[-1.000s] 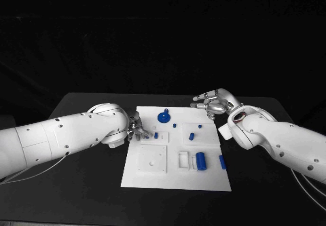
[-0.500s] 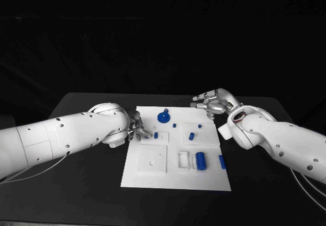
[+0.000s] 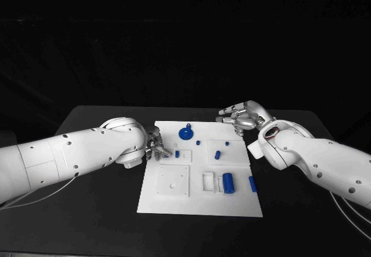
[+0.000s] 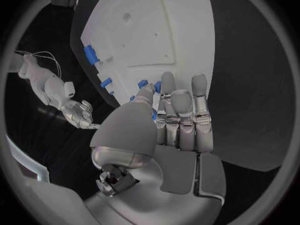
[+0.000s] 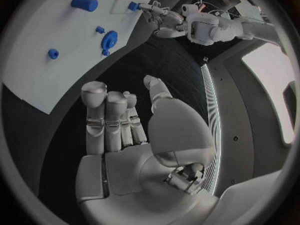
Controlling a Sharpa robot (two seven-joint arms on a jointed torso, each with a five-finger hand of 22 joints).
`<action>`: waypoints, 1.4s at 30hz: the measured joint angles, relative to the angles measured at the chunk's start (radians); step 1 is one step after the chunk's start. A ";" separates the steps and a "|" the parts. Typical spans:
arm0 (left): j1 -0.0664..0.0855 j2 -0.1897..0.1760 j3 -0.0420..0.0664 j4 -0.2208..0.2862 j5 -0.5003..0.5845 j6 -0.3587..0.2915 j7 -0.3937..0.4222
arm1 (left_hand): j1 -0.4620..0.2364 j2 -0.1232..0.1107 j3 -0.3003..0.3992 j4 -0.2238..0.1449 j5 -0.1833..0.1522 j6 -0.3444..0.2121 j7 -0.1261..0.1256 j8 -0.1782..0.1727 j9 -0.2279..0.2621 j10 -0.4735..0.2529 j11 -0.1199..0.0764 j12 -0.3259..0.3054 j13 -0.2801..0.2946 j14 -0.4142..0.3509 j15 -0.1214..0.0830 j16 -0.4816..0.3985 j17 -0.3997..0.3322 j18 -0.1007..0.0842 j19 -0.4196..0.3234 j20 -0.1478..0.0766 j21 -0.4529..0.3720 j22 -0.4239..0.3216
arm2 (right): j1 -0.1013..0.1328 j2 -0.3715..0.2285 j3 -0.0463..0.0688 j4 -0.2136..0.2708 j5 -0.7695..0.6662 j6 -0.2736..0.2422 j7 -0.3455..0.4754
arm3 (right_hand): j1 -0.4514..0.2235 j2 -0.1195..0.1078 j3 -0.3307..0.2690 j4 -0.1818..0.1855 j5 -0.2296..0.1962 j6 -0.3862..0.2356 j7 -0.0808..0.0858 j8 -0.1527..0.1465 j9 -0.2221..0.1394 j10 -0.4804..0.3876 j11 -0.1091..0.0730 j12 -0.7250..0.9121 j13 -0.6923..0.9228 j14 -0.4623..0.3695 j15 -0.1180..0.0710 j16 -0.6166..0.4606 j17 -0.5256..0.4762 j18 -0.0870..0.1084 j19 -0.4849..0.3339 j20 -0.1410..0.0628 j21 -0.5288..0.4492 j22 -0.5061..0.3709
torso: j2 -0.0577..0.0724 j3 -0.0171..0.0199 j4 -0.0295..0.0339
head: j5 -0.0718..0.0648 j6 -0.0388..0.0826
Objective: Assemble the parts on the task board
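Looking at this moment, the left hand (image 3: 157, 149) hovered at the left edge of the task board (image 3: 178, 201), fingers bent and slightly apart over a small blue peg (image 3: 177, 154) standing there. In the left wrist view the fingertips (image 4: 167, 80) sat right by that peg (image 4: 142, 83), and I couldn't tell whether it was pinched or only touched, so I'm not calling the grip either way. The right hand (image 3: 241, 118) hung off the board's far right corner over the black table (image 3: 101, 214), fingers loosely curled and holding nothing.

The other parts were all on the board: a blue round knob (image 3: 186, 133) near the far edge, a tiny blue stud (image 3: 199, 143) beside it, a short blue pin (image 3: 218, 155) in the middle, a blue cylinder (image 3: 229, 182) lying near the front, and a slim blue bar (image 3: 253, 183) just to its right.

My guess is the step was getting a clean pinch on that left-edge peg. To do it well I'd keep the fingertips low and square to it, close from both sides at once so it doesn't tip, and lift straight up before carrying it anywhere. The knob was close by, so sweeping sideways could knock it.

Compared with a second earlier, hardly anything differed. The left hand hadn't shifted, every part lay where it had been, and the right hand had maybe drifted a hair toward the far edge.
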 measured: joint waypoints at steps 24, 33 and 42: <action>-0.006 -0.025 0.000 0.031 0.000 -0.039 0.012 | -0.063 0.025 0.007 -0.007 0.138 0.017 -0.005 -0.006 0.065 0.000 0.000 0.024 -0.010 0.011 -0.003 0.008 0.011 0.000 -0.011 -0.004 0.061 0.000 | -0.001 0.002 0.000 -0.002 0.000 0.001 0.000 | -0.004 -0.004 0.003 -0.003 0.013 0.000 0.000 0.000 0.000 0.000 0.000 0.000 0.000 0.000 0.000 0.000 0.000 0.000 0.000 0.000 0.000 0.000 | -0.001 -0.0002 0.0009 | -0.001 0.004; -0.007 -0.037 0.014 0.042 -0.002 -0.040 0.014 | -0.072 0.026 0.015 -0.020 0.138 0.024 -0.006 -0.003 0.073 -0.002 0.002 0.029 -0.010 0.011 -0.003 0.008 0.012 0.000 -0.015 -0.007 0.065 0.000 | -0.001 0.002 0.000 -0.003 0.000 0.001 0.000 | -0.004 -0.004 0.008 -0.002 0.013 0.000 0.000 0.000 0.000 0.000 0.000 0.000 0.000 0.000 0.000 0.000 0.000 0.000 0.000 0.000 0.000 0.000 | -0.001 0.0002 0.0008 | -0.001 0.006; -0.005 -0.039 0.028 0.047 -0.003 -0.034 0.026 | -0.061 0.012 0.020 -0.031 0.137 0.031 -0.005 -0.004 0.077 -0.002 0.002 0.029 -0.011 0.012 -0.002 0.012 0.013 0.000 -0.023 0.002 0.081 0.000 | -0.001 0.003 0.000 -0.004 0.000 0.002 0.000 | -0.008 -0.008 0.008 -0.002 0.013 0.000 0.000 0.000 0.000 0.000 0.000 0.000 0.000 0.000 0.000 0.000 0.000 0.000 0.000 0.000 0.000 0.000 | 0.000 -0.0002 0.0006 | -0.001 0.007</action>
